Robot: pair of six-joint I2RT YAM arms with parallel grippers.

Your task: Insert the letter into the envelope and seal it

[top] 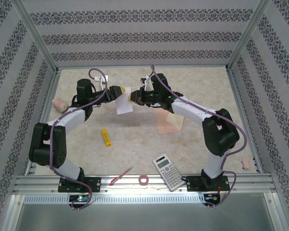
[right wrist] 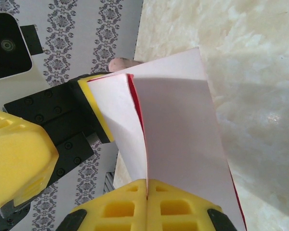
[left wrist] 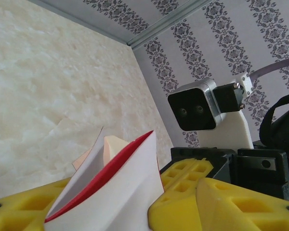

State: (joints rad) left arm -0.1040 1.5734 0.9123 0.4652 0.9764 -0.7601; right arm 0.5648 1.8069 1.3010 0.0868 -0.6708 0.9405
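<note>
Both arms reach from the near edge, seen from above, and meet mid-bench. The left claw point(top: 116, 92) and right claw point(top: 132, 96) face each other, the left still open around and the right clenched on the letter point(top: 124, 105), which hangs between and just below them, white back outward. The peach envelope point(top: 167, 122) lies flat on the bench point(top: 207, 86) below and behind the right claw, under its forearm.

From the left wrist, the left claw point(left wrist: 111, 216) is closing around the letter point(left wrist: 115, 187), bent double with its red-edged face inside.

From the right wrist, the right claw point(right wrist: 147, 202) is pinched shut on the sheet's fold point(right wrist: 173, 130); the left claw point(right wrist: 94, 103) is closing around the far edge.

Likely step: passing the letter from the right claw to the left. Keep the edges aligned, close the left claw firmly, and release only one claw at a time.
</note>
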